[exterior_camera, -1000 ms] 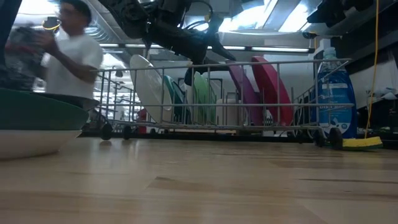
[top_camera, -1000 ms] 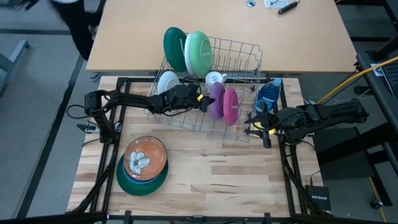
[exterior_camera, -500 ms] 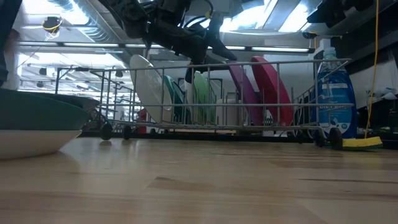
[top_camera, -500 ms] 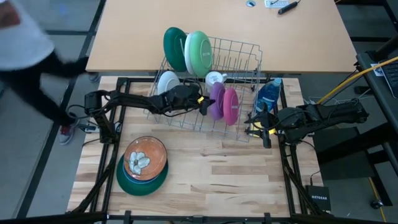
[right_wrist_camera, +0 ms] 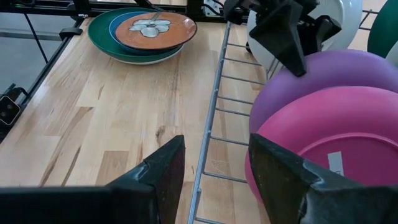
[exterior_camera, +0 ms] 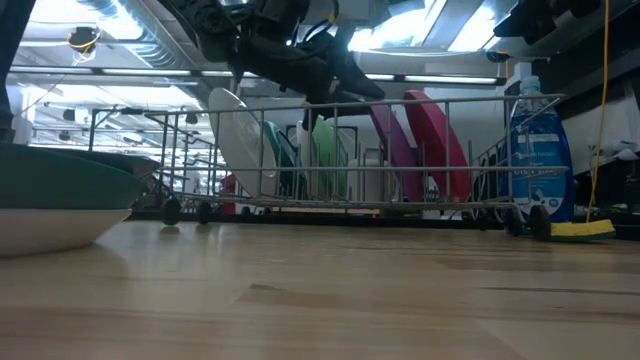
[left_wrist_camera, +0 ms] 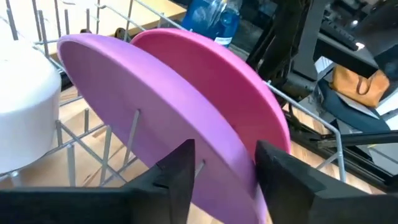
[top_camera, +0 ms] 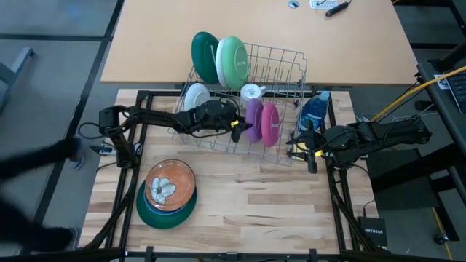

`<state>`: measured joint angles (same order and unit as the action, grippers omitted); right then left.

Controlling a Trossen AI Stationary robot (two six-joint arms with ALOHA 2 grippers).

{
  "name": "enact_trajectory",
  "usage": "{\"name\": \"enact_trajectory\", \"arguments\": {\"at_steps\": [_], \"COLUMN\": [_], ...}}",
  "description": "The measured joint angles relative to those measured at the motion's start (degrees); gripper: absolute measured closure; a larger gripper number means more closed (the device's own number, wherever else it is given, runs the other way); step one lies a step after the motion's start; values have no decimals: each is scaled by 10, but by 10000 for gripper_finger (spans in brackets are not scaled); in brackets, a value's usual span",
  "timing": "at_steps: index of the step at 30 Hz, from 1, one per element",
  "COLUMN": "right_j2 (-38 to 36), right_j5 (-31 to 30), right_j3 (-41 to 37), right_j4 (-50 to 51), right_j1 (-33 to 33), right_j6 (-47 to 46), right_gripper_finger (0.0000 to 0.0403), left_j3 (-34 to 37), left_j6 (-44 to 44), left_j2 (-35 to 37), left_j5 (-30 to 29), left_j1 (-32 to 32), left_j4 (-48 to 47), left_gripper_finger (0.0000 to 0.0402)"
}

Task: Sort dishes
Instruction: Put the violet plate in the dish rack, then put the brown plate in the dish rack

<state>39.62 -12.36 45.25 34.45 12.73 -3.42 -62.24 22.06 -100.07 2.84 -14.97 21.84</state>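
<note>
A purple plate (left_wrist_camera: 143,106) and a pink plate (left_wrist_camera: 211,74) stand on edge side by side in the wire rack (top_camera: 284,65). A dark green plate (top_camera: 204,57), a light green plate (top_camera: 233,62) and a white plate (top_camera: 196,94) also stand in the rack. My left gripper (left_wrist_camera: 225,168) reaches in from the table's left and is open, one finger on each side of the purple plate's upper rim. My right gripper (top_camera: 295,145) waits open at the rack's right end. A stack of dishes (top_camera: 170,191) topped by an orange flowered one rests on the table at the near left. My left gripper's fingers (left_wrist_camera: 180,171) come nearly level from the table's left and stand across the purple plate's upper rim (left_wrist_camera: 217,149). Whether they touch it I cannot tell. The plate stands tilted between the rack's wires, leaning away from the pink plate.
A white cup (top_camera: 252,92) sits in the rack behind the purple plate. A blue soap bottle (top_camera: 314,113) and a yellow sponge (exterior_camera: 580,230) stand by the rack's right end. Bare wooden tabletop (top_camera: 262,196) lies in front of the rack.
My left gripper has rolled about its own pointing line while staying at the purple plate. The plates in the rack have kept their places. A person behind the table's left side has moved off.
</note>
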Motion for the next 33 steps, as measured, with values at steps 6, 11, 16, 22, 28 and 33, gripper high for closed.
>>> {"name": "enact_trajectory", "arguments": {"at_steps": [6, 11, 16, 22, 28, 33], "right_j2": [0, 0, 0, 0, 0, 0], "right_j5": [0, 0, 0, 0, 16, 45], "right_j3": [0, 0, 0, 0, 0, 0], "right_j4": [0, 0, 4, 5, 5, 4], "right_j1": [0, 0, 0, 0, 0, 0], "right_j6": [0, -1, -21, -23, -42, -71], "right_gripper_finger": [221, 221, 221, 221, 221, 221], "left_j3": [0, 0, 0, 0, 0, 0], "left_j6": [0, 6, 1, -39, -60, -57], "left_j2": [0, 13, 56, 108, 182, 243], "left_j5": [-1, 12, 14, 9, 52, 101], "left_j1": [-2, -12, -23, -24, -16, 29], "left_j4": [-4, -36, -127, -191, -312, -472], "left_gripper_finger": [194, 176, 174, 174, 174, 174]}}
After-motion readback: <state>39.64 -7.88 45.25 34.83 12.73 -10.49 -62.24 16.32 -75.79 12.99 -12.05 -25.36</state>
